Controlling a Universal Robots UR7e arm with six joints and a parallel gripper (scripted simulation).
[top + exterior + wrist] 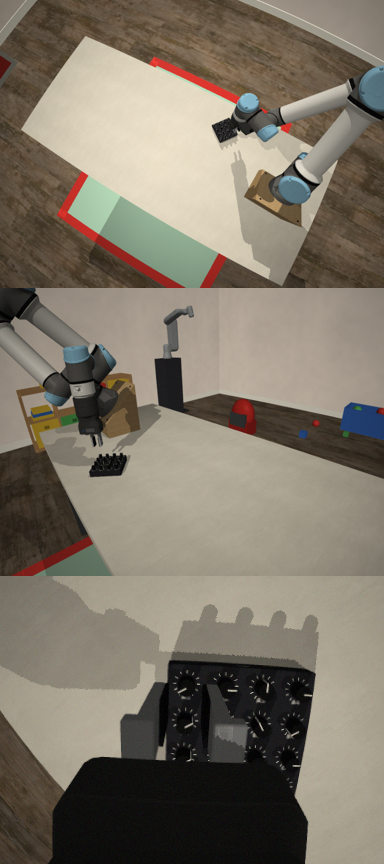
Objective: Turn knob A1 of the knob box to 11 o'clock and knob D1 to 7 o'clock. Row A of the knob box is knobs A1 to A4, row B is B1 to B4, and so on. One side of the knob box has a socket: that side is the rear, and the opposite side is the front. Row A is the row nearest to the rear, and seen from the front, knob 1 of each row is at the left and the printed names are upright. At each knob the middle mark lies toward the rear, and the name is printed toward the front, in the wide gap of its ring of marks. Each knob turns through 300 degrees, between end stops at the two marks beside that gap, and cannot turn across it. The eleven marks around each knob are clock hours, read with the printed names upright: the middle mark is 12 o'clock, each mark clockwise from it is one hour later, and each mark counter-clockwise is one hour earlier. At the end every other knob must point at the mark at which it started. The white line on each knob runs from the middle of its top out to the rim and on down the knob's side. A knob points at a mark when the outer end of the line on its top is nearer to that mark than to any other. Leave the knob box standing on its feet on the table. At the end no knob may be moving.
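The black knob box (217, 134) (105, 473) (240, 666) stands on the table. In the wrist view its rear side is at the top, and the names, too small to read, are below the knobs. Knob A1 (186, 684) is at the top left, its white line pointing lower left, near 8 o'clock. Knob B1 (185, 720) shows between the fingers, its line near 2 o'clock. Knob D1 is hidden behind the gripper body. My gripper (96, 445) (185, 703) is partly open and empty, pointing down, its fingertips above the knob tops.
The other knobs stand close together on the box; part of column 2 is behind the right finger. The wooden robot base (263, 186) (123, 418) stands on the table (123, 123) (217, 489). A table edge (66, 486) runs near the box.
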